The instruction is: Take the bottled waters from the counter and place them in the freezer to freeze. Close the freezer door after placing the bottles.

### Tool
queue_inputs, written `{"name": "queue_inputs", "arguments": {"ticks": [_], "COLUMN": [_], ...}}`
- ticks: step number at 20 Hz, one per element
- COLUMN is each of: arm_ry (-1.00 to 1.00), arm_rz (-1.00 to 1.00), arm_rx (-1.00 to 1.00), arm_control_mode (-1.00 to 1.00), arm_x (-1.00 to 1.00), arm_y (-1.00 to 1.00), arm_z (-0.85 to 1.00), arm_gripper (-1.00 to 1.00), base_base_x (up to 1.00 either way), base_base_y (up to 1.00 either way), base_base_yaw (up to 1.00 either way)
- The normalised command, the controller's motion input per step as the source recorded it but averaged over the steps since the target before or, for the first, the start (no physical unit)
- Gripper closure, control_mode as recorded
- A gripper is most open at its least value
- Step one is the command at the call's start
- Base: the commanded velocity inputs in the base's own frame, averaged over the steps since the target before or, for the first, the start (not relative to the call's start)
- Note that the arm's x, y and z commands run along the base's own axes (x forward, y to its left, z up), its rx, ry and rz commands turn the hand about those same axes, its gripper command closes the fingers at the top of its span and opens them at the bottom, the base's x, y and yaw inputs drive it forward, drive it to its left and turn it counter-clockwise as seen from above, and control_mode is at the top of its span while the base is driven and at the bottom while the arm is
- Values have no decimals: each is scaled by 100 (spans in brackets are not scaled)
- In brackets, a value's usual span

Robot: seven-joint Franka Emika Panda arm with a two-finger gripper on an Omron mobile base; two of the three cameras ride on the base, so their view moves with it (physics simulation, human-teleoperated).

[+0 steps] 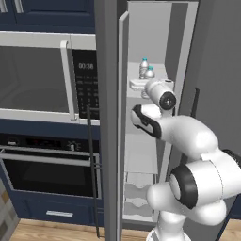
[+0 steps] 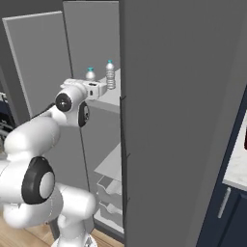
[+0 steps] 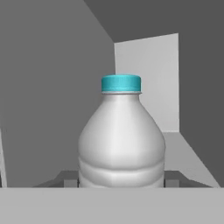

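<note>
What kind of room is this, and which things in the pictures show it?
Most likely a home kitchen, rendered in simulation. A steel microwave sits above a built-in oven among navy cabinets, and beside them a tall grey freezer stands open with two water bottles on a shelf.

Freezer [image 1: 162, 42], open, to the right of the wall microwave [image 1: 35, 77]; oven [image 1: 47, 169] directly below the microwave. Freezer door [image 1: 110, 117] swung out, standing between the microwave and the freezer interior.

Upper freezer shelf [image 2: 110, 99]: two water bottles, both upright. Far bottle [image 2: 110, 75] stands deeper on the shelf; near bottle [image 2: 90, 74] stands at the shelf's front, between the fingers of the gripper [image 2: 95, 89], directly before the hand camera. The two stand near each other, apart.

Lower shelves and bins [image 1: 139, 195] beneath, inside the same compartment.
</note>
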Motion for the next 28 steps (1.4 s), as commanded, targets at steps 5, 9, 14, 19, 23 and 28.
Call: {"name": "queue_inputs", "arguments": {"ticks": [5,9,14,19,23,28], "arm_ry": [0,0,0,1,0,0], "arm_rz": [0,0,0,0,0,0], "arm_rx": [0,-2,-4,-3,-1,0], "arm_control_mode": [-100,-100,-100,-100,-100,-100], "arm_x": [48,42,39,30,3,0], "arm_y": [0,0,0,0,0,0], "arm_z": [-24,-19,-13,-17,-38,-29], "arm_gripper": [100,100,100,100,100,100], "base_base_x": [0,0,0,0,0,0], "base_base_y": [0,0,0,0,0,0], "base_base_yaw": [0,0,0,0,0,0]}}
